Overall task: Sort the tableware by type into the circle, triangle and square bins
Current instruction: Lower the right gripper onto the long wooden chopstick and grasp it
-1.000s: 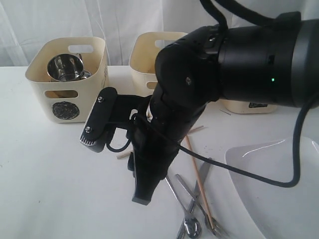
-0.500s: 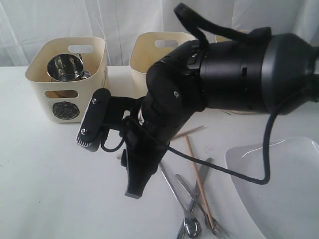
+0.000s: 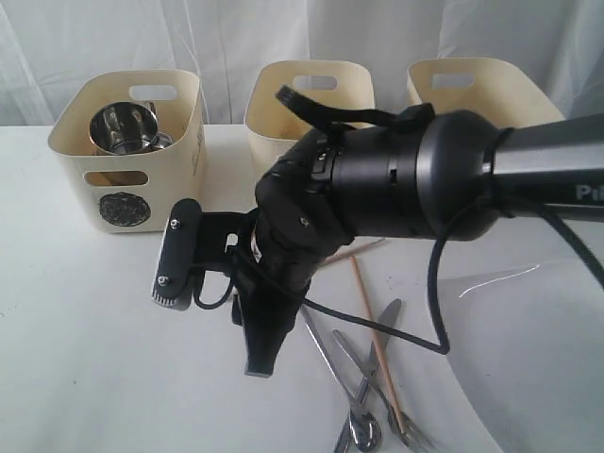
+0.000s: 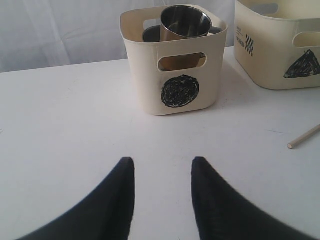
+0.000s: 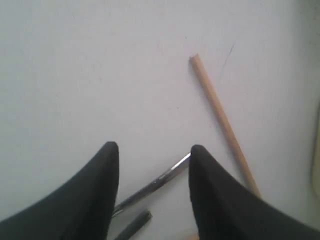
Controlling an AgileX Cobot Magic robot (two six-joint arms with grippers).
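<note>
Beside the right tool [image 5: 152, 150], a chopstick [image 5: 222, 122]

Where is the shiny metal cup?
The steel mug stands inside the circle-marked bin, at the far left of the exterior view, with the middle bin as its neighbour.

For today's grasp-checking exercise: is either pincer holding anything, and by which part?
Nothing is held. The left pincer stands open over the white table; the right pincer stands open above a slim steel utensil handle, not gripping it.
</note>
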